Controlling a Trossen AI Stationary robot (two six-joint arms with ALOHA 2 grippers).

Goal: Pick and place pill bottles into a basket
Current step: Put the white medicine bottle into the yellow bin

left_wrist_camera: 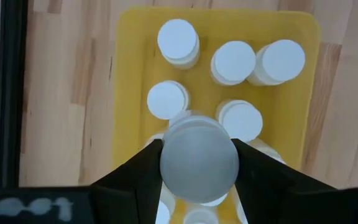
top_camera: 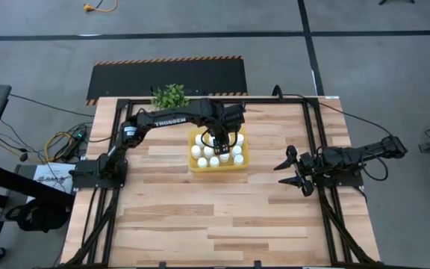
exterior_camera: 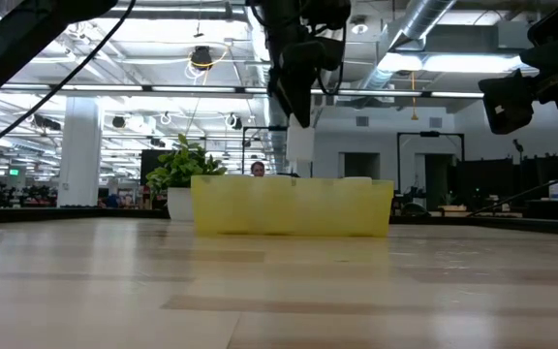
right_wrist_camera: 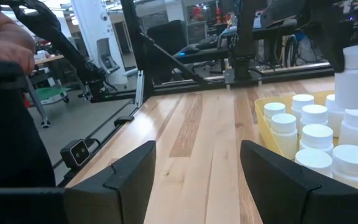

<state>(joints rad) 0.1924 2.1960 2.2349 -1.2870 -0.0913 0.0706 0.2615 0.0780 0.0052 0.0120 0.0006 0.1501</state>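
Note:
The yellow basket (top_camera: 245, 160) sits mid-table, toward the far edge, with several white pill bottles (top_camera: 206, 155) standing upright in it on their bases. They also show in the left wrist view (left_wrist_camera: 178, 41) and the right wrist view (right_wrist_camera: 314, 135). My left gripper (top_camera: 219, 140) hangs over the basket (left_wrist_camera: 129, 74), pointing steeply down, shut on one more pill bottle (left_wrist_camera: 199, 157). My right gripper (top_camera: 286, 171) waits at the table's right side, level and open (right_wrist_camera: 197, 165), with nothing between its fingers. My left gripper pinches the pill bottle between its two fingers (left_wrist_camera: 143, 168), one on each side of its upper part (right_wrist_camera: 347, 62). The fingers come from above, pointing steeply down. The bottle hangs upright below them (exterior_camera: 300, 145), clear of the bottles standing in the basket.
A green leafy plant (top_camera: 170, 96) stands just beyond the basket's far left corner, near the table's far edge. Black frame rails (top_camera: 316, 134) run along the table's sides. Bare wood lies in front of the basket (top_camera: 215, 217). A person's hand (right_wrist_camera: 8, 46) shows beyond the table.

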